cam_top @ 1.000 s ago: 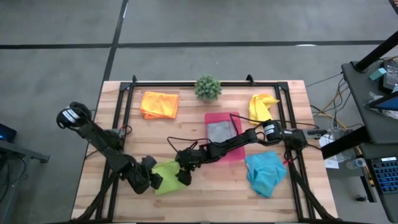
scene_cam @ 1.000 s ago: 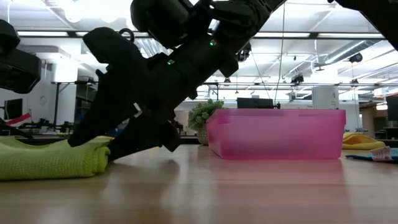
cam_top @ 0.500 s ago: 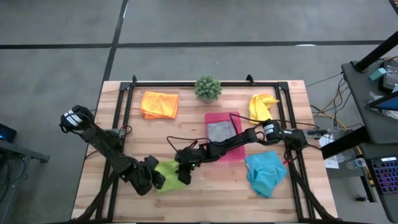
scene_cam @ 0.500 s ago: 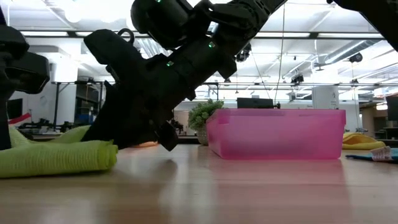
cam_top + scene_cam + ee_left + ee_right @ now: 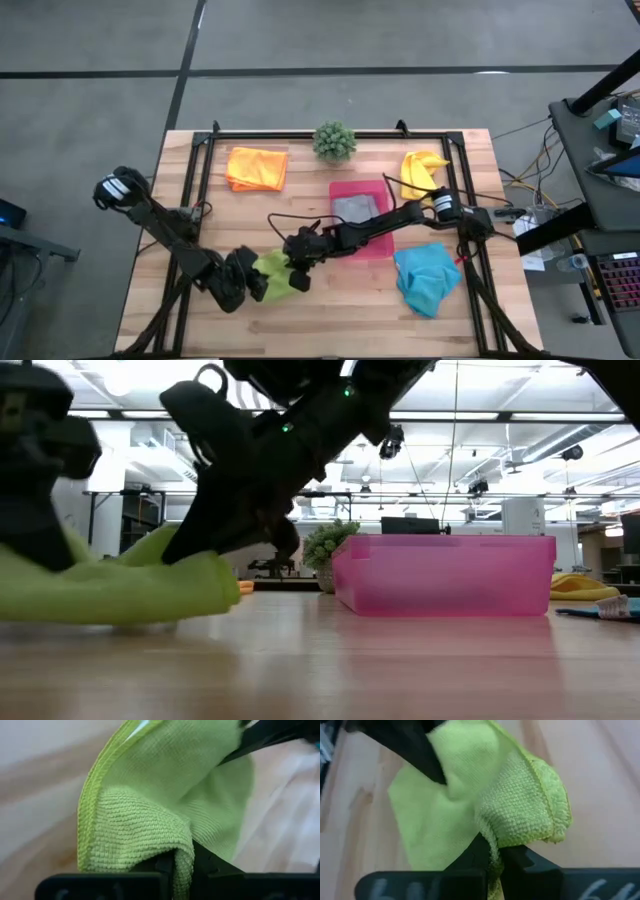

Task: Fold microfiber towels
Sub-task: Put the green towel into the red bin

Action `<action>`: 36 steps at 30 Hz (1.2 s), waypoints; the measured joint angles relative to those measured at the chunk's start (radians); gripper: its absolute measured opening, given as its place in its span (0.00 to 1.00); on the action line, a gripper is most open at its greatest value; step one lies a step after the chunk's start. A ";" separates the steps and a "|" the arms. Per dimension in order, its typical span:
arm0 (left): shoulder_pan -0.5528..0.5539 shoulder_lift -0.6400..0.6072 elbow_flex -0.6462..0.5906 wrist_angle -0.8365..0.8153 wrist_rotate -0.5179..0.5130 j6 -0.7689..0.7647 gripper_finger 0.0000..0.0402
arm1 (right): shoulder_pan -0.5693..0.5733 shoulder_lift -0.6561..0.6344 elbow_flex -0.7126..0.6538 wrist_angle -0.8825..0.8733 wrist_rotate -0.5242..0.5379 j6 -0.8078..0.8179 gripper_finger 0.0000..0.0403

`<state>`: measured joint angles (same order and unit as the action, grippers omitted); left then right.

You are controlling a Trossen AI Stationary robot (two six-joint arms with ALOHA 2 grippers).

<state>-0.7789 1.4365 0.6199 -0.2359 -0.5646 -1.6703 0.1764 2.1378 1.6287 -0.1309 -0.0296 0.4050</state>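
Wrist views: lime green towel (image 5: 165, 805) pinched inside both grippers' closed jaws.

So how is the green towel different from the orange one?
The green towel is bunched up near the front of the table, pinched by the left gripper and the right gripper. The orange towel lies flat and folded at the back, with no gripper touching it. Both are soft plain cloths.
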 joint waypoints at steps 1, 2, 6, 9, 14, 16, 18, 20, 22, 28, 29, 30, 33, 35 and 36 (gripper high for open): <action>0.007 -0.008 0.002 0.001 -0.006 0.020 0.02 | 0.001 -0.008 0.000 -0.016 0.013 -0.005 0.03; 0.016 -0.014 0.005 0.001 -0.007 0.046 0.01 | 0.002 -0.016 0.000 -0.026 0.028 -0.012 0.03; 0.065 -0.027 0.039 0.007 -0.019 0.180 0.01 | 0.004 -0.050 0.000 -0.072 0.044 -0.031 0.03; 0.107 -0.027 0.062 0.031 -0.018 0.294 0.01 | 0.009 -0.078 0.000 -0.116 0.084 -0.050 0.03; 0.172 -0.027 0.097 0.044 -0.018 0.432 0.01 | 0.016 -0.129 0.000 -0.228 0.165 -0.064 0.03; 0.198 -0.027 0.118 0.046 -0.018 0.497 0.01 | 0.020 -0.151 0.000 -0.268 0.197 -0.067 0.03; 0.228 -0.027 0.138 0.057 -0.018 0.569 0.01 | 0.026 -0.174 -0.004 -0.311 0.226 -0.070 0.03; 0.256 -0.027 0.148 0.107 -0.018 0.649 0.01 | 0.030 -0.203 -0.011 -0.347 0.256 -0.072 0.03; 0.282 -0.027 0.151 0.183 -0.018 0.737 0.01 | 0.036 -0.234 -0.024 -0.390 0.293 -0.071 0.03; 0.360 -0.029 0.153 0.377 -0.005 0.958 0.01 | 0.049 -0.326 -0.080 -0.461 0.372 -0.048 0.03; 0.373 -0.026 0.153 0.407 0.005 0.988 0.01 | 0.050 -0.342 -0.096 -0.464 0.374 -0.040 0.03; 0.385 -0.021 0.154 0.436 0.011 1.013 0.01 | 0.050 -0.360 -0.112 -0.466 0.374 -0.033 0.03; 0.421 0.000 0.154 0.509 0.052 1.072 0.01 | 0.050 -0.416 -0.173 -0.464 0.379 -0.008 0.03; 0.444 0.021 0.154 0.542 0.067 1.084 0.01 | 0.050 -0.456 -0.217 -0.463 0.411 0.009 0.03; 0.454 0.035 0.154 0.558 0.073 1.085 0.01 | 0.050 -0.478 -0.242 -0.465 0.423 0.022 0.03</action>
<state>-0.3245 1.4715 0.7738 0.3218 -0.4914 -0.5849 0.2268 1.6595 1.3869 -0.5954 0.3933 0.4272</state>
